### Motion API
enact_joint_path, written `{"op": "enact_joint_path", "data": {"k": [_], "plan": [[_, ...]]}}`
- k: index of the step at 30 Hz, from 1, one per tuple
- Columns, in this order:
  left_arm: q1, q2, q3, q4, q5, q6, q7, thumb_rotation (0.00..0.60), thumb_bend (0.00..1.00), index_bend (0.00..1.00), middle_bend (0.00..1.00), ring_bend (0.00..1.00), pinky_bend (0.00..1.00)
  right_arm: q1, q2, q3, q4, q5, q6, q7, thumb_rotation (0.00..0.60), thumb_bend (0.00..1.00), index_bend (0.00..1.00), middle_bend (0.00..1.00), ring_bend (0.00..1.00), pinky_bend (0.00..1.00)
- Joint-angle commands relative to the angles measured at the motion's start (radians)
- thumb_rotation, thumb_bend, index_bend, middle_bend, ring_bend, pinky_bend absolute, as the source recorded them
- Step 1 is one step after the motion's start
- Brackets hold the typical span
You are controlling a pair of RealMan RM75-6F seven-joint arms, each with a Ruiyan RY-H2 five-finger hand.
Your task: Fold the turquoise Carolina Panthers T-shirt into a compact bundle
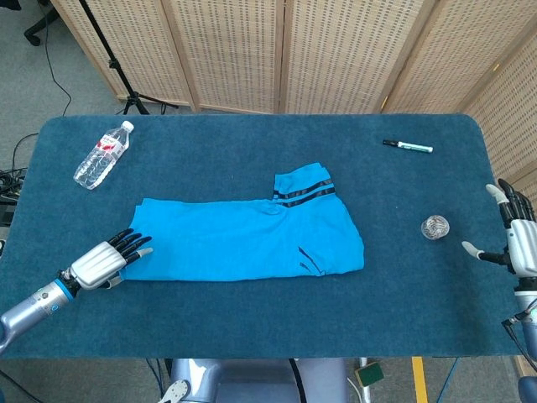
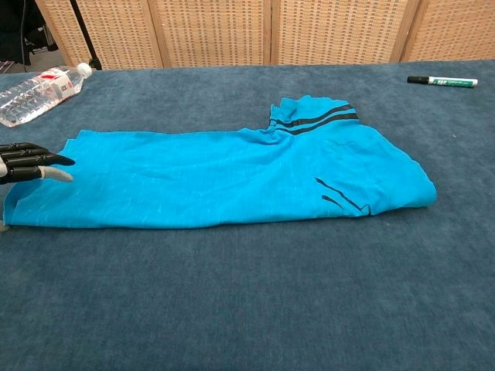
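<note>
The turquoise T-shirt (image 1: pixel 243 239) lies folded lengthwise into a long band across the middle of the table, a black-striped sleeve (image 1: pixel 304 188) poking up at its far right. My left hand (image 1: pixel 105 262) lies at the shirt's left end, its dark fingertips (image 2: pixel 35 166) stretched flat over the hem, holding nothing. My right hand (image 1: pixel 513 242) hovers with fingers spread by the table's right edge, far from the shirt (image 2: pixel 224 174).
A plastic water bottle (image 1: pixel 102 155) lies at the back left. A black-capped marker (image 1: pixel 408 146) rests at the back right. A small clear round object (image 1: pixel 435 227) sits near the right edge. Wicker screens stand behind the blue table (image 1: pixel 252 323).
</note>
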Motion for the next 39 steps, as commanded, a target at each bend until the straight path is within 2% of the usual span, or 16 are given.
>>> {"op": "enact_joint_path", "data": {"k": [1,31,33,39], "plan": [[-0.002,-0.002,-0.004,0.000,-0.005,-0.005,-0.001,0.600,0.35,0.00,0.00,0.00,0.00,-0.001,0.001,0.000,-0.001,-0.002,0.000,0.003,0.600,0.00,0.00,0.00,0.00,0.00],[-0.018,-0.028,0.005,-0.004,-0.005,-0.020,0.017,0.600,0.39,0.00,0.00,0.00,0.00,-0.002,0.005,0.004,0.000,-0.008,-0.003,0.014,0.600,0.00,0.00,0.00,0.00,0.00],[-0.016,-0.028,0.008,-0.004,-0.003,-0.018,0.017,0.600,0.40,0.04,0.00,0.00,0.00,-0.002,0.005,0.004,0.000,-0.007,-0.003,0.014,0.600,0.00,0.00,0.00,0.00,0.00],[-0.013,-0.028,0.014,-0.003,0.001,-0.018,0.018,0.600,0.40,0.27,0.00,0.00,0.00,-0.002,0.004,0.003,0.001,-0.008,-0.006,0.013,0.600,0.00,0.00,0.00,0.00,0.00]]}}
